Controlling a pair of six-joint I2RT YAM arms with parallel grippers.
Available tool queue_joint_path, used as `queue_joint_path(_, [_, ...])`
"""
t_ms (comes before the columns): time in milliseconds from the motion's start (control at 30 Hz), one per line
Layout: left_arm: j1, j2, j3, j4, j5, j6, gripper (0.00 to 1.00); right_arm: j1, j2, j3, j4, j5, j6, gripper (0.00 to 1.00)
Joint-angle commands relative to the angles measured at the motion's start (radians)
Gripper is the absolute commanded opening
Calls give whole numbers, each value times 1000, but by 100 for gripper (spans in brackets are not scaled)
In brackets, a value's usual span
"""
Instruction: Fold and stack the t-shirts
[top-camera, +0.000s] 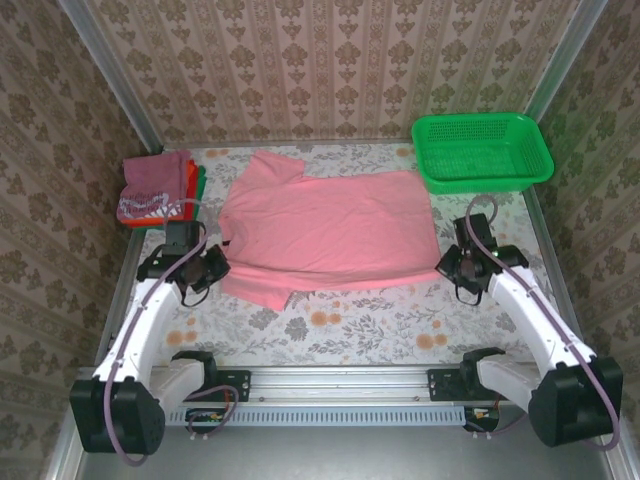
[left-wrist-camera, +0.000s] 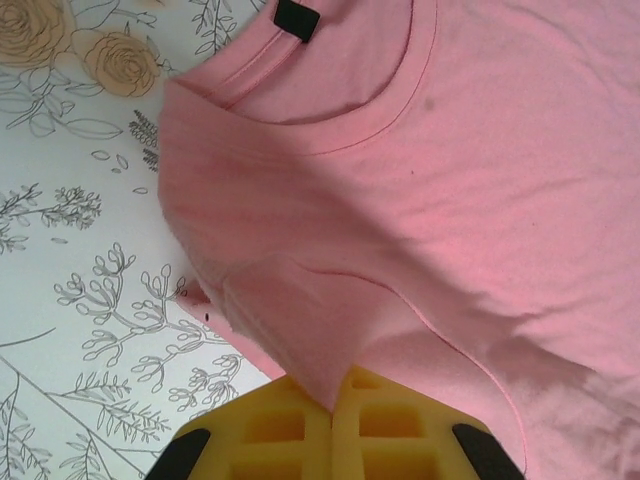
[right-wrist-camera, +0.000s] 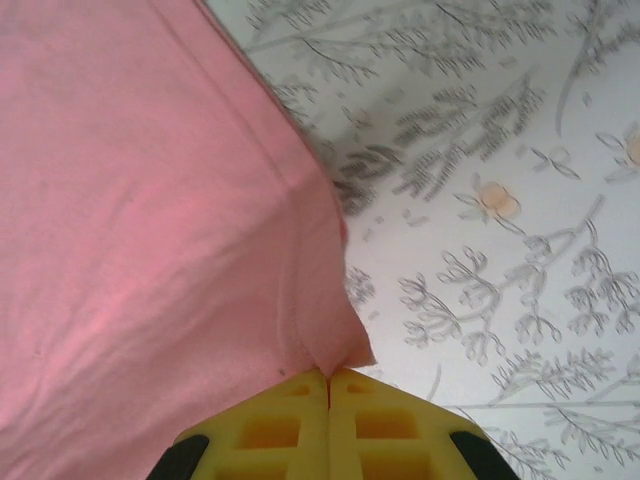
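The salmon-pink t-shirt (top-camera: 330, 230) lies spread flat in the middle of the table (top-camera: 350, 325). The left gripper (left-wrist-camera: 332, 392) is clamped on its cloth near the collar, the right gripper (right-wrist-camera: 328, 376) on a hem corner.

The work area is enclosed on three sides by walls (top-camera: 330, 60) papered in a beige damask pattern. At each rear corner, the wall panels are joined by a metal post, one on the left (top-camera: 110, 70) and one on the right (top-camera: 565, 55). The table is covered by a white cloth (top-camera: 350, 325) printed with grey sprigs and orange-tan flowers. An aluminium rail (top-camera: 340, 385) is mounted across the near edge of the table, and a plain grey surface (top-camera: 340, 455) is seen below it. The scene is lit evenly, and only soft shadows are cast.
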Motion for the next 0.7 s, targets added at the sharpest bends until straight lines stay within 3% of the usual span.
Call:
queue_joint_path(0, [-1,40,58,20,3,46,0,-1,66,81,25,17,-55,0])
queue_joint_path(267, [23,123,131,-5,-18,47,0,-4,267,249,7,17,-111,0])
queue_joint_path(667, [76,263,201,42,44,59,0,-12,510,462,22,48,-162,0])
